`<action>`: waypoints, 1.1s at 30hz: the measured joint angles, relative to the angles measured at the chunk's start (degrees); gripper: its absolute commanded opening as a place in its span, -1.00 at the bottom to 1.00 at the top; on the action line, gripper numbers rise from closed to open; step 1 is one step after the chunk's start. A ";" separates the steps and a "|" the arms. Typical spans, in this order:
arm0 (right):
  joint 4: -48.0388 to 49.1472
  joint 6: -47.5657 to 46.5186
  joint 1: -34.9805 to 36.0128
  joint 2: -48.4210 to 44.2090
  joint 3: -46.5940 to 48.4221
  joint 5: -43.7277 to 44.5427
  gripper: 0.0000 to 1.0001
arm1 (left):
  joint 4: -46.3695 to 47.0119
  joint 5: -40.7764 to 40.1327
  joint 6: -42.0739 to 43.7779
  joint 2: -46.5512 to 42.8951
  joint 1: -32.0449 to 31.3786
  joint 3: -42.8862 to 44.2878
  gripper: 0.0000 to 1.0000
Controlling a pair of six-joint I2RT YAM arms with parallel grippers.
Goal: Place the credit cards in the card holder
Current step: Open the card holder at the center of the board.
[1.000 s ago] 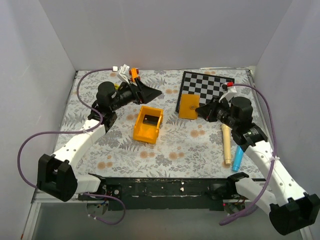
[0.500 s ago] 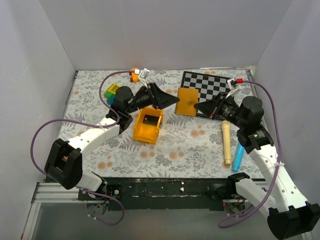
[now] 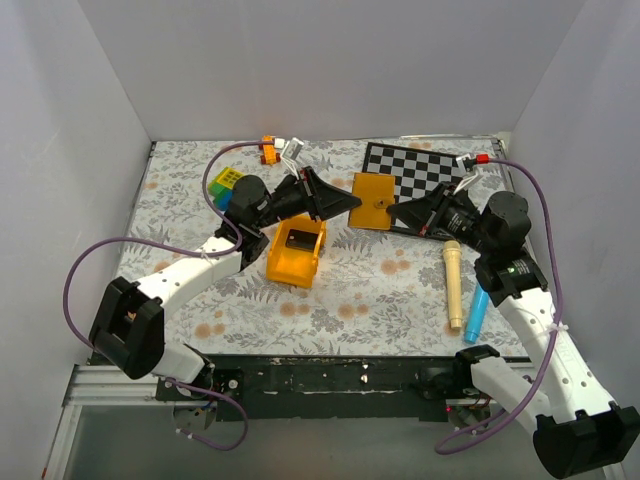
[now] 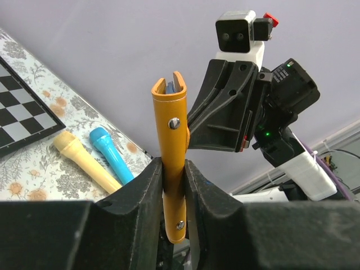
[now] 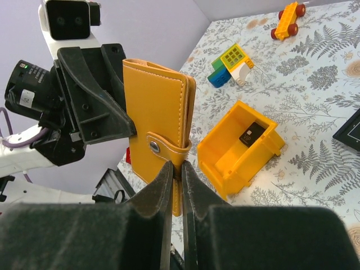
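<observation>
The yellow-orange card holder (image 3: 373, 201) hangs folded in the air between both arms, above the table's back middle. My left gripper (image 4: 174, 166) is shut on one edge of the card holder (image 4: 171, 129), its pads pressed against both faces. From the other side, my right gripper (image 5: 176, 166) is shut on the edge of the card holder (image 5: 157, 107) by the snap strap. One black credit card (image 5: 252, 134) lies flat inside the yellow bin (image 5: 222, 160). In the top view the left gripper (image 3: 352, 203) and right gripper (image 3: 393, 213) face each other.
The yellow bin (image 3: 285, 270) stands on the floral table just below the left gripper. A chequered board (image 3: 420, 170) lies at the back right. A cream cylinder (image 3: 453, 285) and a blue toy microphone lie at the right. Toy blocks (image 3: 225, 183) and an orange toy car (image 3: 268, 150) sit at the back left.
The left arm swung right from the back left to the card holder and its jaws closed on it. The right arm lifted the holder and shifted it slightly left.
</observation>
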 measured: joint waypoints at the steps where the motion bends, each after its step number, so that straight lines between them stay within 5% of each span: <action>1: 0.02 -0.02 -0.02 0.02 0.00 -0.02 -0.97 | -0.17 0.00 0.17 0.00 -0.04 0.00 -0.97; 3: -0.24 -0.24 -0.02 0.07 0.00 0.02 -0.82 | -0.94 -0.22 0.74 0.00 -0.15 0.02 -1.00; 7: -3.26 -1.73 -0.02 1.01 0.94 0.52 0.06 | -5.25 -2.03 3.48 -0.48 -0.57 0.28 -1.00; 9: -5.35 -3.08 -0.02 1.86 2.12 1.49 0.21 | -9.88 -3.78 6.23 -1.25 -1.16 1.14 -1.00; 21: -10.08 -6.40 0.11 4.90 7.41 4.68 0.07 | -36.59 -32.89 25.53 -4.70 -11.78 15.34 -1.00; 33: -12.07 -7.41 1.92 6.86 9.16 6.99 0.10 | -49.11 -55.15 35.56 3.10 -20.41 23.58 -1.00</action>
